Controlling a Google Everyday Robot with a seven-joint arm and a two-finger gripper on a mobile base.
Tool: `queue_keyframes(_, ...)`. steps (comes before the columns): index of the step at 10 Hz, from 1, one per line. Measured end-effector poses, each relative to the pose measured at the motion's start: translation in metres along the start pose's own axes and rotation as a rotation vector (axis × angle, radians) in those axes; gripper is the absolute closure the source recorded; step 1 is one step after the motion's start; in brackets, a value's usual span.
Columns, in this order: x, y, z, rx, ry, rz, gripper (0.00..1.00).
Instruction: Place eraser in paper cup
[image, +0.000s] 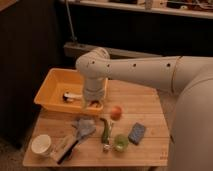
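Observation:
The eraser (65, 148), a tan block with a black strip, lies flat at the front left of the wooden table (145, 107). The white paper cup (41, 145) stands upright just left of it, almost touching. My gripper (92, 103) hangs from the white arm (140, 70) and points down over the front right edge of a yellow bin (50, 85). It is well behind and to the right of the eraser and the cup. Nothing shows in the gripper.
A grey cloth (84, 126) lies between the gripper and the eraser. A green vegetable (106, 131), an orange fruit (116, 112), a small green cup (120, 142) and a blue sponge (136, 133) sit to the right. The bin holds a black-and-white object (70, 96).

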Motion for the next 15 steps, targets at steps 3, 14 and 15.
queue_keyframes(3,0.004,0.013,0.000,-0.061,-0.122,-0.312,0.35)
queue_keyframes(14,0.016,0.067,-0.018,-0.164,-0.289,-0.938,0.35)
queue_keyframes(15,0.017,0.075,-0.018,-0.170,-0.306,-1.066,0.35)
